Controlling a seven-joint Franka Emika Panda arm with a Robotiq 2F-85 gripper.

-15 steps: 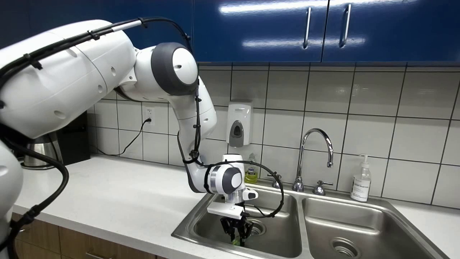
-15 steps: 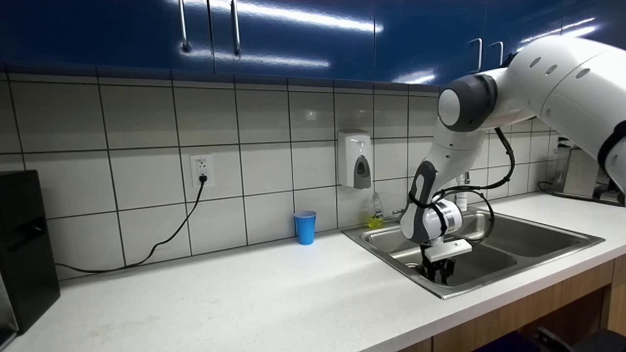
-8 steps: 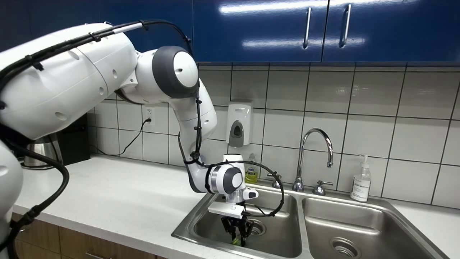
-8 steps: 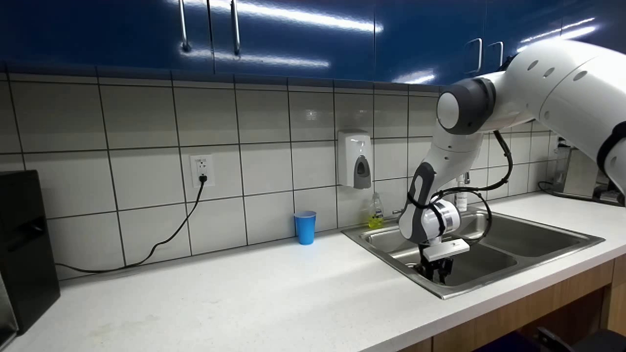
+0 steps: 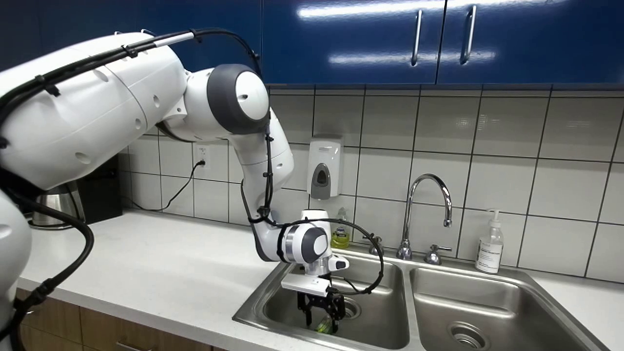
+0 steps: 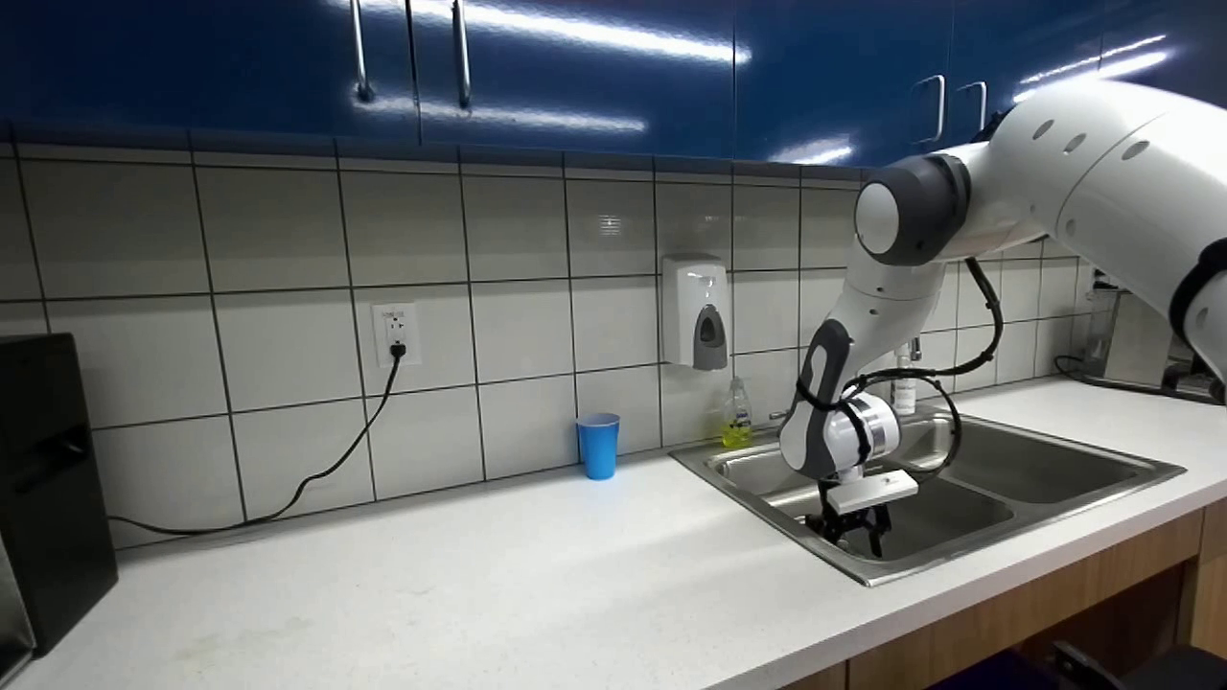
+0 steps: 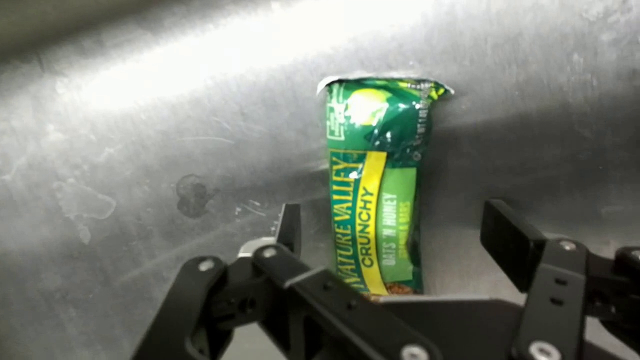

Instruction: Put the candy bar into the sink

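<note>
Plainly, the candy bar (image 7: 375, 185) lies in the left-hand basin (image 5: 382, 319) of the sink (image 5: 412, 312), running top to bottom just right of centre in my wrist view. I see a glossy, crinkled green wrapper with a pale crimped top edge, a yellow stripe and "Nature Valley Crunchy" lettering; its lower end is hidden. My gripper (image 7: 400, 235) stands spread, straddling the bar, with bare steel in both gaps. The basin floor is scuffed, water-marked stainless steel, glare across the upper left. Only this close can I read the wrapper; in an exterior view it is a small green patch at lower centre. There the chrome faucet (image 5: 408, 219) arches in full, right of centre, while a tapered blue cup (image 6: 599, 448), mid-frame on the white counter (image 6: 431, 594), shows only in an exterior view.
</note>
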